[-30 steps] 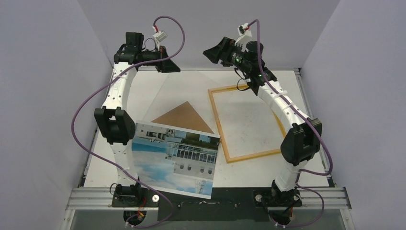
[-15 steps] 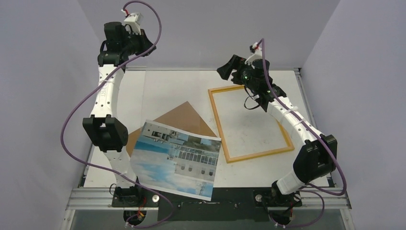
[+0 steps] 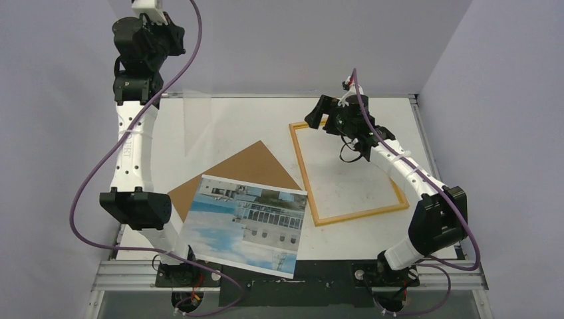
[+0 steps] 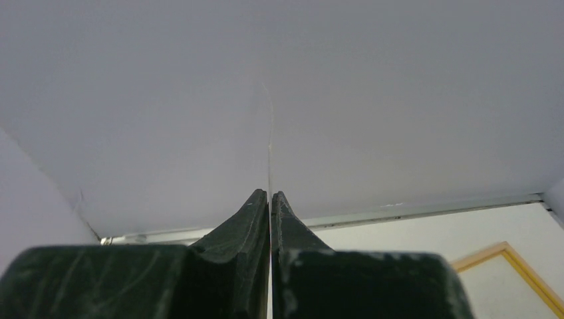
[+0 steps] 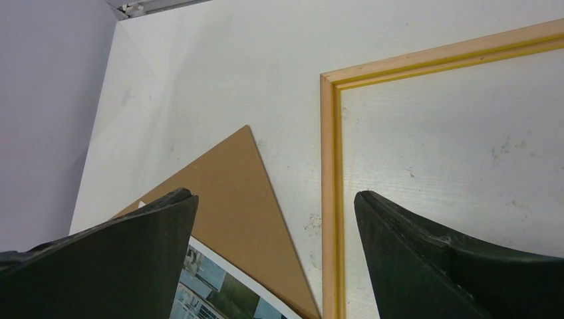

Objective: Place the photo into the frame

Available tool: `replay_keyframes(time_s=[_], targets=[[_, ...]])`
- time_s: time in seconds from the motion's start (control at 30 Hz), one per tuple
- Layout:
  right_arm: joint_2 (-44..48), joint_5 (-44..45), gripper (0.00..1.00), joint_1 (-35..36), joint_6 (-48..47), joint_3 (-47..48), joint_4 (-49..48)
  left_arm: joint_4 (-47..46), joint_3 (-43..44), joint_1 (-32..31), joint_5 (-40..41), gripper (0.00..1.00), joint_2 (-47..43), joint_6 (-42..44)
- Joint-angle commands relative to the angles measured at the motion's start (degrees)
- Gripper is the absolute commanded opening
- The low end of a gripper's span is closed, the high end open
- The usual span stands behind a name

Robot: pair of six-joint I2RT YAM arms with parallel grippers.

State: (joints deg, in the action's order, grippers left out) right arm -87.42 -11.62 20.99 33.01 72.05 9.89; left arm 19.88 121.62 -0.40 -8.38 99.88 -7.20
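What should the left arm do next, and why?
Probably swing right and lower toward the frame. The left gripper is shut on a thin clear sheet, held high, while the frame lies empty and the photo rests ungripped.

Lab test booth — plain lilac walls (image 3: 286, 40).

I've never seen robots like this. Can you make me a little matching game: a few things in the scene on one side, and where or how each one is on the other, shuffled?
Things:
1. photo
2. frame
3. left gripper
4. right gripper

States:
A. open, held above the frame's corner
B. shut on a clear sheet, raised high
C. lying partly over the brown board
D. flat on the table, right side, nothing in it

Pairs: 1-C, 2-D, 3-B, 4-A
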Motion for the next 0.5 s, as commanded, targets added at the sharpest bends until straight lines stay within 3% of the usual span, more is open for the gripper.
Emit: replay_keyframes(time_s=[0.0, 0.33, 0.47], targets=[[2.5, -2.9, 0.92, -0.1, -1.0, 4.4, -4.9, -2.6, 8.3, 0.1, -7.9, 0.0, -1.8, -2.6], [-1.3, -10.3, 0.93, 0.0, 3.3, 12.9, -16.8, -8.9, 5.3, 0.0, -21.7, 0.0, -7.6, -10.5], [-2.1, -11.8, 0.95, -0.1, 7.9, 11.4, -32.9, -13.5, 3.8, -0.2, -25.3, 0.0, -10.1, -15.2]])
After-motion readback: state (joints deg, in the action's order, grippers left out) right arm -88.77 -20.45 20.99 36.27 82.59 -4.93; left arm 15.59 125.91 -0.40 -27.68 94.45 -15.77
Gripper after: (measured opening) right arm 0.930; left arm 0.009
